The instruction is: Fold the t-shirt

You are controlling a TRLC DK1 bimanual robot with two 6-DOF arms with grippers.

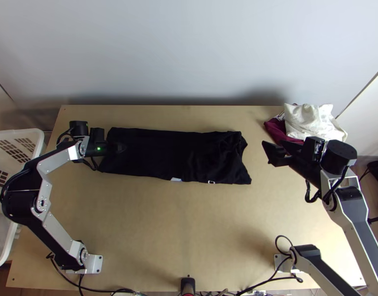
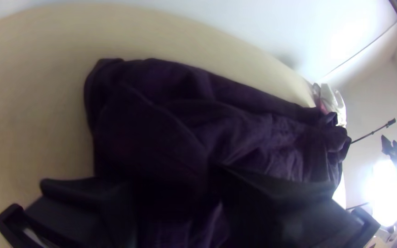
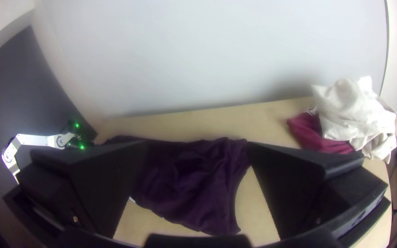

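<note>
Light wooden table (image 1: 189,232), dark t-shirt (image 1: 161,153) beneath the left end effector (image 1: 121,148)

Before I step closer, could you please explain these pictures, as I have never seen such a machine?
Two robot arms work at a wooden table. One picture looks steeply down from above its near edge; each of the others comes from a camera on an arm's wrist, with that arm's own fingers at the bottom.

A dark t-shirt lies in a long strip, rumpled at its right end. Far right are a maroon cloth and a cream cloth; a white basket stands at the left.

The left gripper is at the shirt's left end, the right gripper off its right end. Both are open, apparently holding nothing.
</note>
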